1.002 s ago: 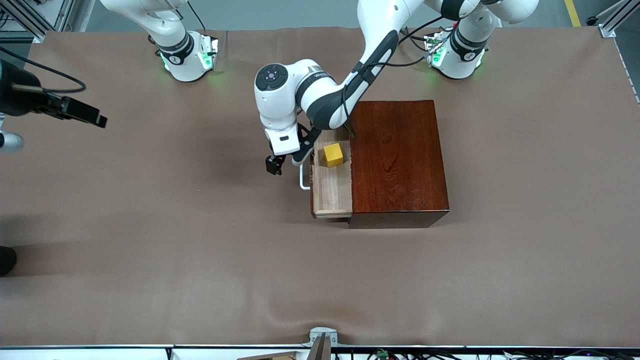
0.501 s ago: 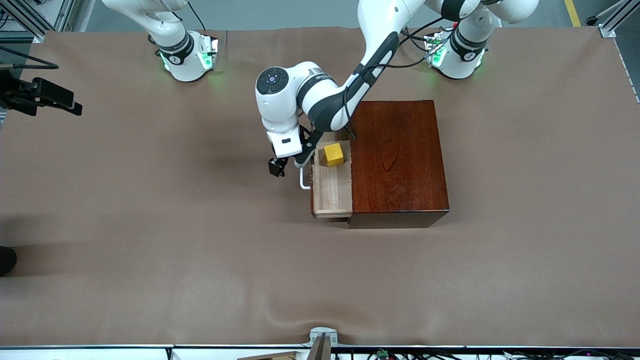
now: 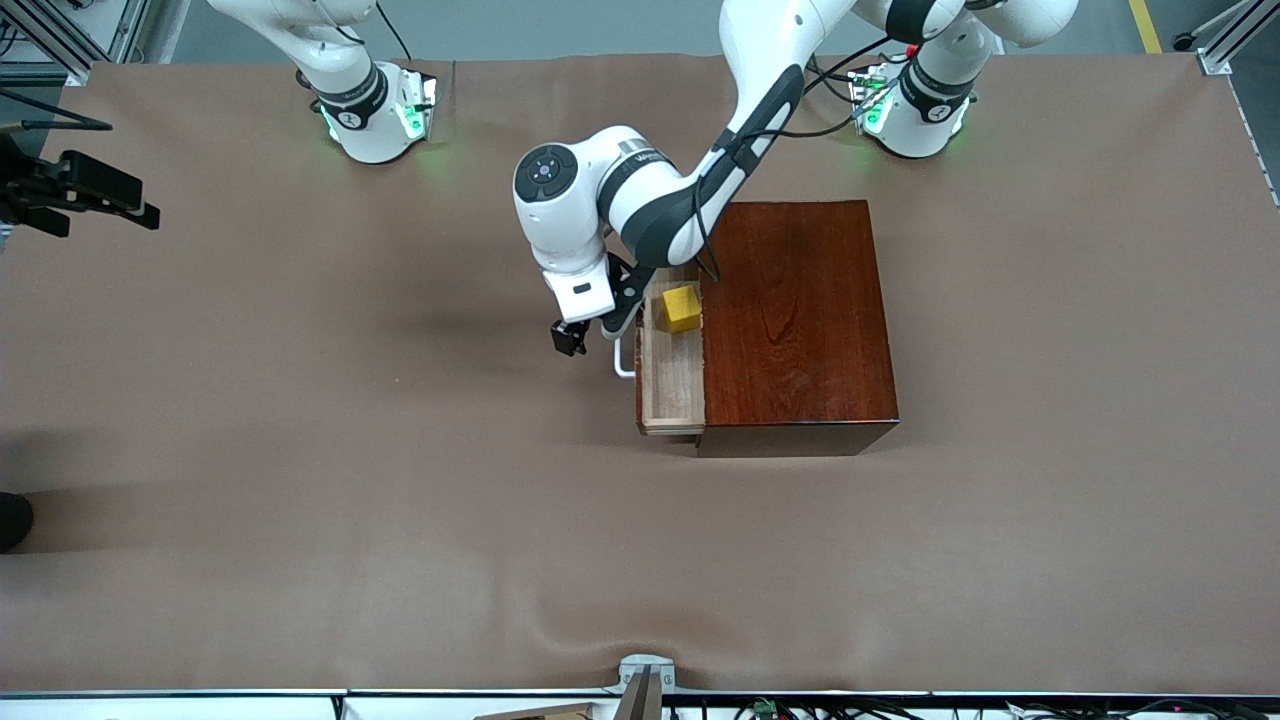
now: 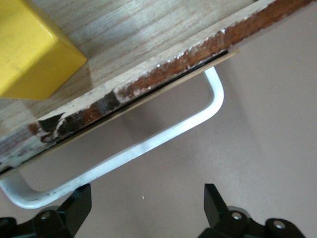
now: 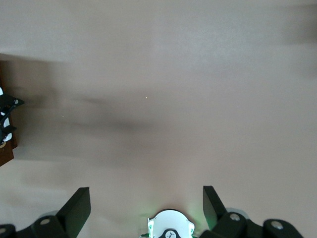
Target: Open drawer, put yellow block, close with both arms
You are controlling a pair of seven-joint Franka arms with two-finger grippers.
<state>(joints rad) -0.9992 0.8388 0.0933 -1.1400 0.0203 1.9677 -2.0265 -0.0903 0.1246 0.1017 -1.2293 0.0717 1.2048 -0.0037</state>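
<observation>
The dark red-brown box (image 3: 800, 320) stands mid-table with its drawer (image 3: 672, 390) partly pulled out toward the right arm's end. The yellow block (image 3: 682, 308) lies in the drawer's pale tray and also shows in the left wrist view (image 4: 29, 49). My left gripper (image 3: 592, 332) is open and empty, right in front of the drawer's white handle (image 3: 622, 365). In the left wrist view (image 4: 147, 208) one finger (image 4: 74, 208) sits against the handle's (image 4: 124, 153) bend. My right gripper (image 3: 120, 200) is open and empty, up over the table's edge at the right arm's end, shown too in its wrist view (image 5: 147, 208).
Brown cloth covers the table (image 3: 400, 520). The two green-lit arm bases (image 3: 375, 120) (image 3: 910, 115) stand along the edge farthest from the front camera. A metal bracket (image 3: 645, 675) sits at the nearest edge.
The drawer has slid partway into the box, with the left gripper following against the handle. The right gripper has drawn back toward the table's edge.
</observation>
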